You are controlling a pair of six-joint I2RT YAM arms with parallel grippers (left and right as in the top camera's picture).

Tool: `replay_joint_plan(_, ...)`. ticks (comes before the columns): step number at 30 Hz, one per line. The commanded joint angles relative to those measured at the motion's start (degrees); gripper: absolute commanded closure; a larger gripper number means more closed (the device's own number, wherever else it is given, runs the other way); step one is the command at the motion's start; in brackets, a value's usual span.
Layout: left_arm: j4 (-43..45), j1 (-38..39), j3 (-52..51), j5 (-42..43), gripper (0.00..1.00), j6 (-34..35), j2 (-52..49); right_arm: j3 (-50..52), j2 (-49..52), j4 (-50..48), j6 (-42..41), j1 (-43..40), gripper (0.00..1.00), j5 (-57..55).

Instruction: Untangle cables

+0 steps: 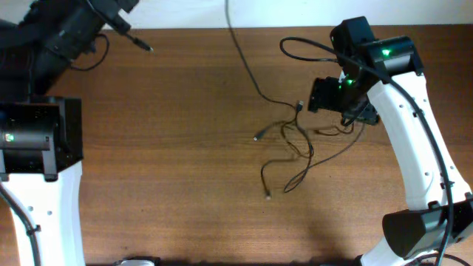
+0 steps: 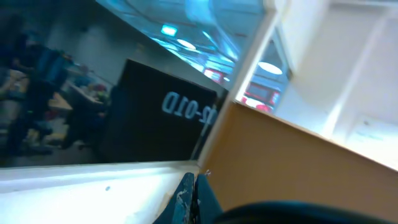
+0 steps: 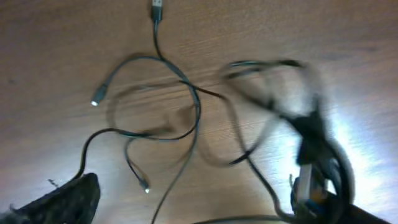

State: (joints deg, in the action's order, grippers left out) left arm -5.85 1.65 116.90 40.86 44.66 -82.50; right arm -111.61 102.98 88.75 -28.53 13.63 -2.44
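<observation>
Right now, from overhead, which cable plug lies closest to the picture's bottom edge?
The plug ending the hooked cable; the left plug and top plug lie higher.

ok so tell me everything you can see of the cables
The cables are thin, black, flexible cords lying in a loose knot of crossing loops on the brown wooden table, right of centre. Small plug ends stick out. One strand runs off the far edge. Strands beside the right gripper are blurred; contact unclear.
</observation>
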Motion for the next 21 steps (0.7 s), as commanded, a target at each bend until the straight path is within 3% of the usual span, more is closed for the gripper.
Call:
replay_joint_plan(1, -2.1, -2.0, 0.4, -8.0, 1.00, 0.7, -1.0, 0.1, -0.4, -0.1, -0.4, -0.2, 0.02, 3.1)
replay_joint_plan(6, -4.1, -7.2, 0.4, -10.7, 1.00, 0.7, -1.4, 0.3, -0.4, -0.5, -0.3, -0.2, 0.01, 3.0)
replay_joint_plan(9, -3.6, -9.9, 0.4, -10.6, 1.00, 4.9, -1.4, 1.8, -0.3, -2.5, 0.2, -0.2, 0.01, -0.9)
replay_joint_plan(12, -3.7, -10.3, 0.4, -8.9, 1.00, 7.0, -1.4, 3.1, -0.3, -4.8, 0.3, 0.0, 0.02, 4.7)
replay_joint_plan(14, -3.9, -10.3, 0.4, -8.6, 1.00, 7.0, -1.4, 4.1, -0.3, -7.2, 4.9, 0.6, 0.02, 11.5)
replay_joint_plan(19, -7.6, -10.4, 0.4, -10.2, 1.00, 6.9, -1.4, 7.8, -0.3, -10.2, 30.6, 5.0, 0.01, 26.2)
replay_joint_plan(21, -12.2, -10.4, 0.4, -13.4, 1.00, 6.9, -1.4, 9.2, -0.3, -10.5, 37.1, 7.6, 0.01, 28.8)
